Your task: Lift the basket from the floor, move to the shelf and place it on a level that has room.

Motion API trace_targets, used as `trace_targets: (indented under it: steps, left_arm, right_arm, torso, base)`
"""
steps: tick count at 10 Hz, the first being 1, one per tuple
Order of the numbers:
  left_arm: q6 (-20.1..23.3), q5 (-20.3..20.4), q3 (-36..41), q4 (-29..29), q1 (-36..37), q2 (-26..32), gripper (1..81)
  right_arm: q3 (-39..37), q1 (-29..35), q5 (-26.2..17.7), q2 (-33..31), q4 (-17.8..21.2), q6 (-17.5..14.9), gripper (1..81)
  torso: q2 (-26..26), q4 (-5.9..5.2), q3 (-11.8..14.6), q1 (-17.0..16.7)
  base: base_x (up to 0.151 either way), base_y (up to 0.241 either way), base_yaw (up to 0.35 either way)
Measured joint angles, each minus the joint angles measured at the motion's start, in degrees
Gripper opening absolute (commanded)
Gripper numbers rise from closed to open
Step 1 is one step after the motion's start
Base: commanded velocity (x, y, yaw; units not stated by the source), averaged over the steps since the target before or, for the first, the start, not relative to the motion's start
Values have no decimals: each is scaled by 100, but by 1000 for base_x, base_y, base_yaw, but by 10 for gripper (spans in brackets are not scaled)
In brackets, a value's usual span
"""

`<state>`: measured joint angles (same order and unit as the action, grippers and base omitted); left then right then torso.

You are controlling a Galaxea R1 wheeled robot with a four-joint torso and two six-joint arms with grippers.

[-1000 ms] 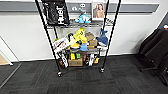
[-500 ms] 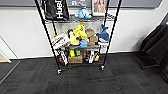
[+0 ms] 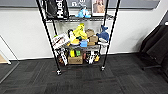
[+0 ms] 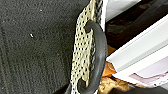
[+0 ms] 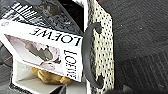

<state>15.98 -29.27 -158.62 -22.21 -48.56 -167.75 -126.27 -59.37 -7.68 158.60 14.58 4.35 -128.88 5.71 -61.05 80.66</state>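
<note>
step: reaching for basket, facing shelf (image 3: 78, 37) at 12 o'clock | basket (image 4: 83, 50) close under both wrists above floor (image 4: 32, 50) | fingers: cannot tell | next, by judgement: close in, raise basket to top level

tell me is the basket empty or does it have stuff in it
Not empty. Inside the basket, the right wrist view shows a white box printed LOEWE and something golden-brown beneath it.

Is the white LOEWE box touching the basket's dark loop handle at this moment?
Cannot tell. In the right wrist view the white box overlaps the handle edge, with no gap or contact visible.
</note>
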Motion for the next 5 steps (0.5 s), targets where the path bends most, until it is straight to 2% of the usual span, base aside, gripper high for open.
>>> trace_targets:
  steps: [5]
  left_arm:
    - [-22,-35,0,0,115,4,811]
  right_arm:
    - [-96,166,-44,229,173,0,811]
  torso:
    - [-833,0,-54,513]
  base:
    - [0,0,0]
